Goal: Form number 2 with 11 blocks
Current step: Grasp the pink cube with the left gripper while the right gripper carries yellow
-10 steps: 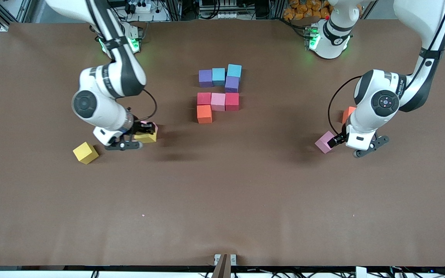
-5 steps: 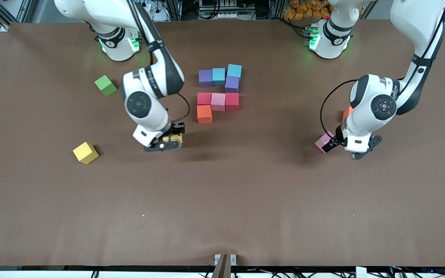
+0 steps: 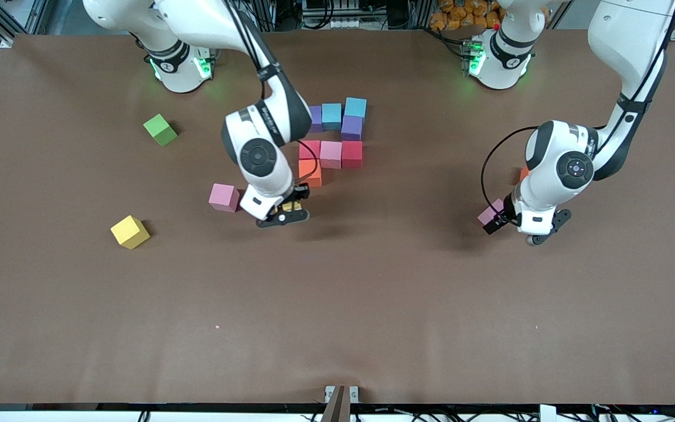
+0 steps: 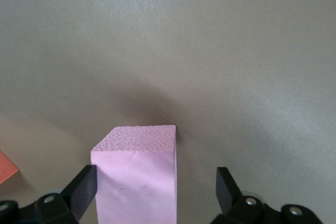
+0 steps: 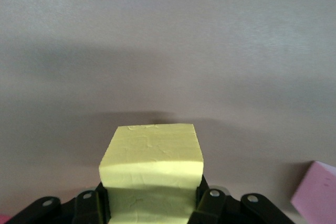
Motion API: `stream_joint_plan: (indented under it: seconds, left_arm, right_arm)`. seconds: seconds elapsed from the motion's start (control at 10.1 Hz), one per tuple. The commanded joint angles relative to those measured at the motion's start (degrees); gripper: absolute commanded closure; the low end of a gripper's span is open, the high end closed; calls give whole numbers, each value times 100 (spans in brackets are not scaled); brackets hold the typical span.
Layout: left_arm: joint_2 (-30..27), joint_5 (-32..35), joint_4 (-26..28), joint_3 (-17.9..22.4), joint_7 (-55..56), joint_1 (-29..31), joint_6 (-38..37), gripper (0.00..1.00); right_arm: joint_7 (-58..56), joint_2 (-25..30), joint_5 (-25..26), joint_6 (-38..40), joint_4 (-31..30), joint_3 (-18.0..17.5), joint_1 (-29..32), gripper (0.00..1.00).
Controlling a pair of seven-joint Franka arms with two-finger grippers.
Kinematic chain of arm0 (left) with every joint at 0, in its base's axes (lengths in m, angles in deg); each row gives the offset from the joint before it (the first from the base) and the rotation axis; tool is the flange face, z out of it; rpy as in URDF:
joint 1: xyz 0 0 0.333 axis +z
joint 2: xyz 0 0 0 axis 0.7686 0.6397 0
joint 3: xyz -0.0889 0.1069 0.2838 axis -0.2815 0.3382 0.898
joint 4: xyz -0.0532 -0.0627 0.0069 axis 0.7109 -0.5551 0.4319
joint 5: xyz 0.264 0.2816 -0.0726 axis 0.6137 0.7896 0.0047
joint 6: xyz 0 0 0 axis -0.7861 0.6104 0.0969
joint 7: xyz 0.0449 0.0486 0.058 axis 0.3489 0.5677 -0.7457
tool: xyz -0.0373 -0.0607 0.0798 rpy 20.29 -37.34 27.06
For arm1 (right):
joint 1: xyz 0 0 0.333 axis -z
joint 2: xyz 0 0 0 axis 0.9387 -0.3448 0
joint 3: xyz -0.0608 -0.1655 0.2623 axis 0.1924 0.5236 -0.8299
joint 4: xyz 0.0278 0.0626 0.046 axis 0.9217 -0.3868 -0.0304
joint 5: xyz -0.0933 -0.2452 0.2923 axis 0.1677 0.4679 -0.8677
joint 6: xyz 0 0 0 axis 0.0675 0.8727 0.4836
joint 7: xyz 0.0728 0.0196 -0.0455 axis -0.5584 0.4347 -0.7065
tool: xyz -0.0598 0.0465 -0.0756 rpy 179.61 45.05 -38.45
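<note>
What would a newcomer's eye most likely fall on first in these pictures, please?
Probably the cluster of coloured cubes mid-table toward the robots' bases, an unfinished digit in purple, blue, red, pink and orange. Just in front of it, the right hand carries a yellow cube shut in its fingers. Toward the left arm's end, the left hand hangs open around a pink cube.

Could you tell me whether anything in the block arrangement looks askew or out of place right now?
Yes: in the top row, one light blue block sits slightly farther from the front camera than its light blue neighbour, so that row looks stepped.
</note>
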Motion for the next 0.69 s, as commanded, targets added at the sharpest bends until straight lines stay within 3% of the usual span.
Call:
stream_joint_plan:
  seconds: [0.0, 0.59]
  left_arm:
    - [131, -57, 6, -18, 38, 15, 159, 0]
    - [-17, -31, -64, -26, 46, 24, -77, 0]
  right_arm:
    - [508, -351, -107, 107, 481, -99, 10, 90]
    - [931, -395, -107, 37, 350, -337, -121, 91]
